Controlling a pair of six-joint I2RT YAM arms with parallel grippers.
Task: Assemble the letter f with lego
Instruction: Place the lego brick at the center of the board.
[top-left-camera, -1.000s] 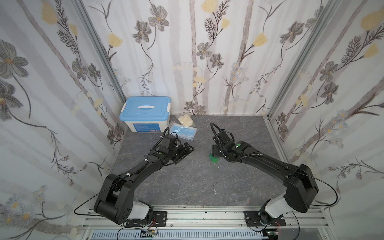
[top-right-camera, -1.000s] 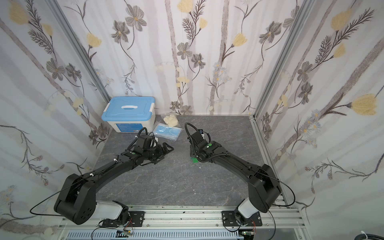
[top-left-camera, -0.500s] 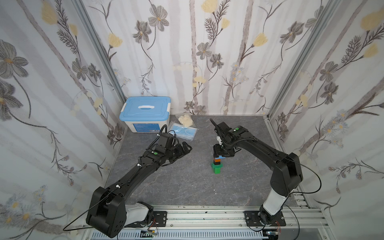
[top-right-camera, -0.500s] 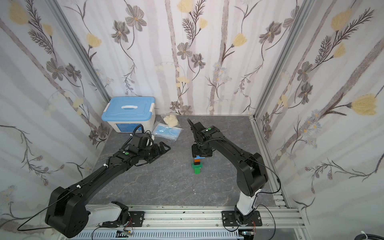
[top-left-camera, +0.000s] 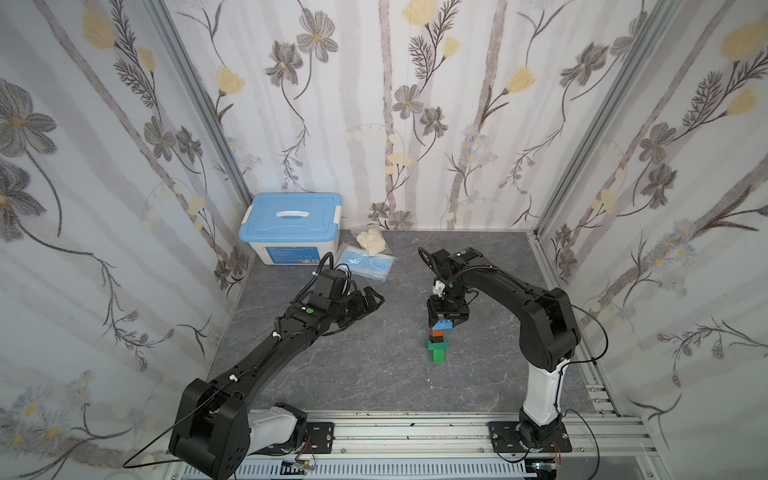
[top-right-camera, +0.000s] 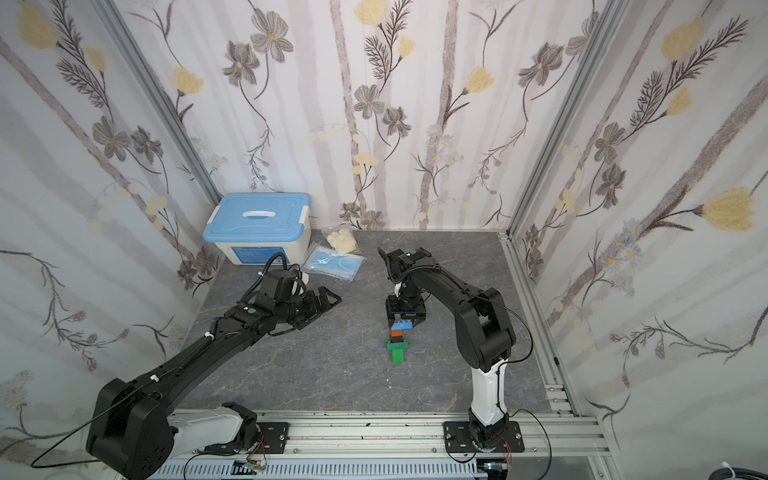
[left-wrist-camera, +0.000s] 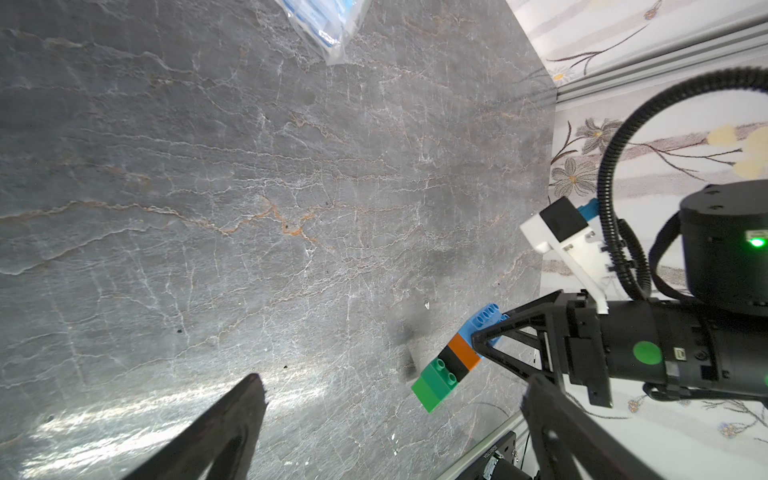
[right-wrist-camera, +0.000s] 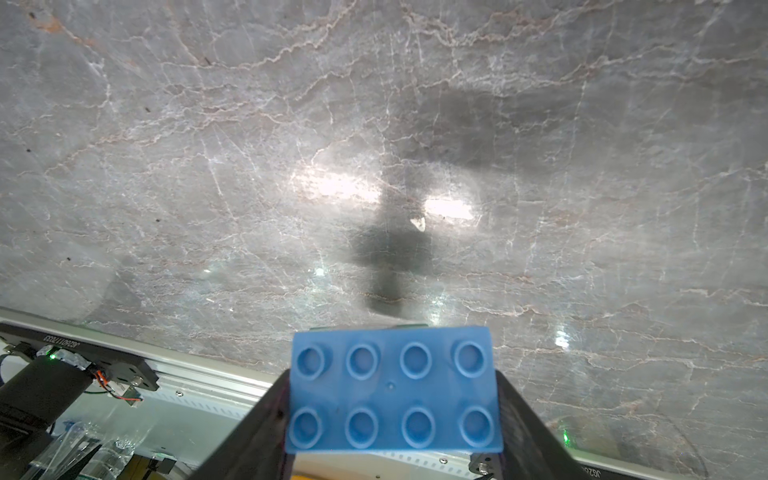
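The letter f (top-left-camera: 436, 338) hangs above the grey table (top-left-camera: 374, 374). It is the lego joined in a row: blue bar (top-left-camera: 443, 325), orange (top-left-camera: 436, 333), black (top-left-camera: 436, 341), then the green stem (top-left-camera: 437, 354) lowest. My right gripper (top-left-camera: 444, 321) is shut on the blue bar, whose studs (right-wrist-camera: 392, 390) fill the gap in the right wrist view, between both fingers (right-wrist-camera: 266, 419). Both top views show the same grip (top-right-camera: 404, 322). My left gripper (top-left-camera: 371, 297) stands open and empty, well left of the bricks. The left wrist view shows the letter f (left-wrist-camera: 451, 365) past its fingertips (left-wrist-camera: 251, 386).
A white box with a blue lid (top-left-camera: 291, 232) sits in the back left corner. Beside it lie a clear bag of blue masks (top-left-camera: 368, 266) and a small bag of pale pieces (top-left-camera: 371, 241). Flowered walls close three sides. A metal rail (top-left-camera: 415, 432) runs along the front.
My right arm has risen from low over the table, carrying the joined bricks up with it. The left arm has swung slightly away, still open.
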